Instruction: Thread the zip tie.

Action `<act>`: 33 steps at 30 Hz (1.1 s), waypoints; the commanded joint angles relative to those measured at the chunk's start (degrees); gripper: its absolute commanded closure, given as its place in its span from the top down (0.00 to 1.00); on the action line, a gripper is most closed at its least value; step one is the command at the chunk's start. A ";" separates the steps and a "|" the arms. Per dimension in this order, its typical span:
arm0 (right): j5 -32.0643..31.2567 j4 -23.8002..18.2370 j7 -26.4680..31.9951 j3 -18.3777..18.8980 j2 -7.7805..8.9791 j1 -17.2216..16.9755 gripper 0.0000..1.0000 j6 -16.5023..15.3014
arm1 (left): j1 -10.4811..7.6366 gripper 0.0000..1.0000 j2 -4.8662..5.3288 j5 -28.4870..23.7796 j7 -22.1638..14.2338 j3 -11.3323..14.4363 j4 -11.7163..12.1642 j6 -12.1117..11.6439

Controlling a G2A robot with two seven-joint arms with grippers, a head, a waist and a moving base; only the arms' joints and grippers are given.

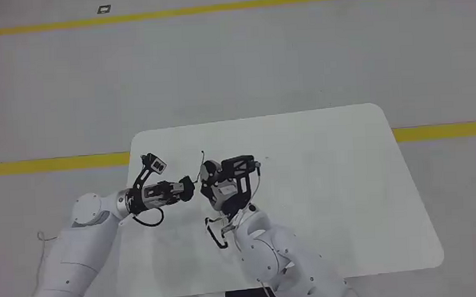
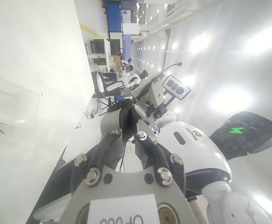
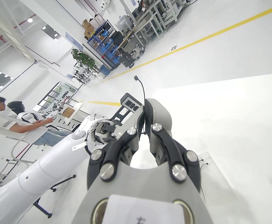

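The black zip tie [image 1: 201, 160] is a thin strap standing up over the white table [image 1: 327, 184]. My right gripper [image 3: 145, 118] is shut on the strap, whose free end with the small head [image 3: 136, 78] rises above the fingers. In the left wrist view that same end of the zip tie [image 2: 171, 66] sticks out past the right gripper. My left gripper [image 2: 127, 118] faces it tip to tip, shut, with a thin black strand running back from between its pads. From above, the left gripper [image 1: 188, 188] and right gripper [image 1: 207, 178] almost touch.
A clear flat plate [image 3: 214, 169] lies on the table near the right arm, with spare black ties [image 3: 204, 164] on it. The plate's edge [image 2: 25, 93] also shows beside the left arm. The table's far and right parts are bare white.
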 commanded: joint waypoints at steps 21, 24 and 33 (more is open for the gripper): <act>0.09 0.22 -0.74 -0.78 0.29 0.47 0.00 1.33 | 0.00 0.00 0.00 0.00 0.00 0.00 0.00 0.00; 0.06 0.15 -0.93 -0.81 0.36 0.44 0.00 1.25 | 0.00 0.00 0.00 0.00 0.00 0.00 0.00 0.00; 0.15 0.47 -0.99 -1.11 0.33 0.72 0.00 1.46 | 0.00 0.00 0.00 0.00 0.00 0.00 0.00 0.00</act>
